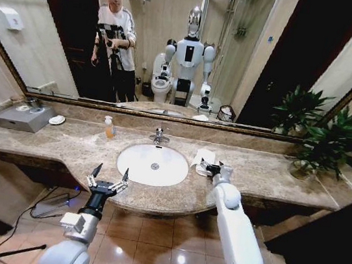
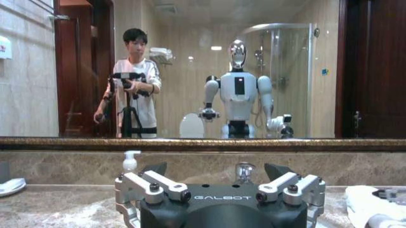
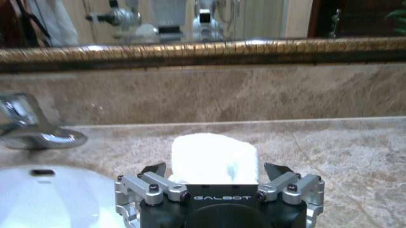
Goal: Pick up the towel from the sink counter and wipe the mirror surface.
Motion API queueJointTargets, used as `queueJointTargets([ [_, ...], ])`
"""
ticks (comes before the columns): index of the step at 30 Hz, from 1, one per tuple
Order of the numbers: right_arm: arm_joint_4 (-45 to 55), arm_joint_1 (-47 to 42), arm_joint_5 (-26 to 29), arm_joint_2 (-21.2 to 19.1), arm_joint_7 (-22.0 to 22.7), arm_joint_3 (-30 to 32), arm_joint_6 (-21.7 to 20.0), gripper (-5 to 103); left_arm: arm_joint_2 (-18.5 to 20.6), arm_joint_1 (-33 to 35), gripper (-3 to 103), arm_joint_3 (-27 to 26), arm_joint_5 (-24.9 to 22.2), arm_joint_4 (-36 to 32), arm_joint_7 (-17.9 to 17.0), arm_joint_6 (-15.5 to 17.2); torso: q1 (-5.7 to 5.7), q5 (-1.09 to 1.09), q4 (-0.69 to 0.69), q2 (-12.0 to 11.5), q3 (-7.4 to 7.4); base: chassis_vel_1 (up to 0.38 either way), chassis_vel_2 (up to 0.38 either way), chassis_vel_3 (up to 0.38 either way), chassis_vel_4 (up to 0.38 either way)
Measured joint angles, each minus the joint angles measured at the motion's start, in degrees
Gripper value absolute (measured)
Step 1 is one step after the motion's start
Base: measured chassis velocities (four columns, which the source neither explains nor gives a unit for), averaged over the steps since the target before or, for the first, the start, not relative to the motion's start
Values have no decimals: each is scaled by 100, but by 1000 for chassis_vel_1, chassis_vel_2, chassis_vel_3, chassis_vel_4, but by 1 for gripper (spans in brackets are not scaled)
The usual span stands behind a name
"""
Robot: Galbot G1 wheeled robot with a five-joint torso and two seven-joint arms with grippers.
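Lying folded on the marble worktop (image 1: 268,178), just right of the white basin (image 1: 152,164), the white towel (image 1: 204,157) sits between the spread fingers of the right tool (image 1: 210,169). The left tool (image 1: 109,175), fingers also apart, hovers at the worktop's front edge. Behind both stands the mirror (image 1: 253,51).

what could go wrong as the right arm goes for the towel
The towel lies close beside the basin and faucet, so a push from the open right end effector could slide it toward them. The left end effector, open above the counter's front edge, might clip it if lowered.
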Motion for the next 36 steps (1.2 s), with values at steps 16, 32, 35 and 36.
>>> queueJointTargets([
  [16,-681,223,-53,130,143,-66,116,83,0,0,100,0,0,0,0,0,0,0,-2,0,0,0,0,0,0],
  [32,-799,198,-303,77,104,-270,264,23,0,0,100,0,0,0,0,0,-1,0,-2,0,-1,0,0,0,0],
  [35,-812,204,-303,67,119,-284,319,15,0,0,100,0,0,0,0,0,-1,0,-1,0,-1,0,0,0,0],
  [36,-797,197,-299,54,140,-285,366,13,0,0,100,0,0,0,0,0,0,0,-1,0,0,0,0,0,0],
])
